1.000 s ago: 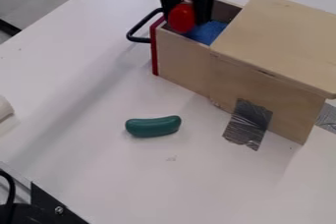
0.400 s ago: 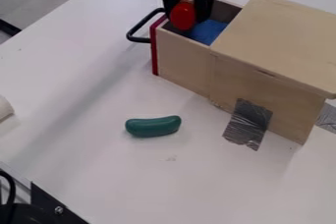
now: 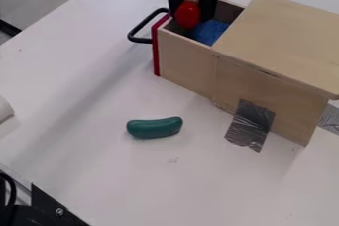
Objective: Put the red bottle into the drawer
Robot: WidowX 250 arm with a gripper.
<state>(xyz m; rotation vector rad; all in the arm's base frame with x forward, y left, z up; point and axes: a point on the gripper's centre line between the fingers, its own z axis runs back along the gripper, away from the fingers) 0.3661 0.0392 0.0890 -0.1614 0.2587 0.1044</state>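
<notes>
Holds bottle [image 3: 188,14] clamped in gripper [image 3: 191,21], shifted slightly right in view over open drawer [image 3: 185,61]; seems nearly ready to lower and release.

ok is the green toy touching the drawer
Apart. The camera view shows a strip of white tabletop between the green toy and the drawer.
</notes>
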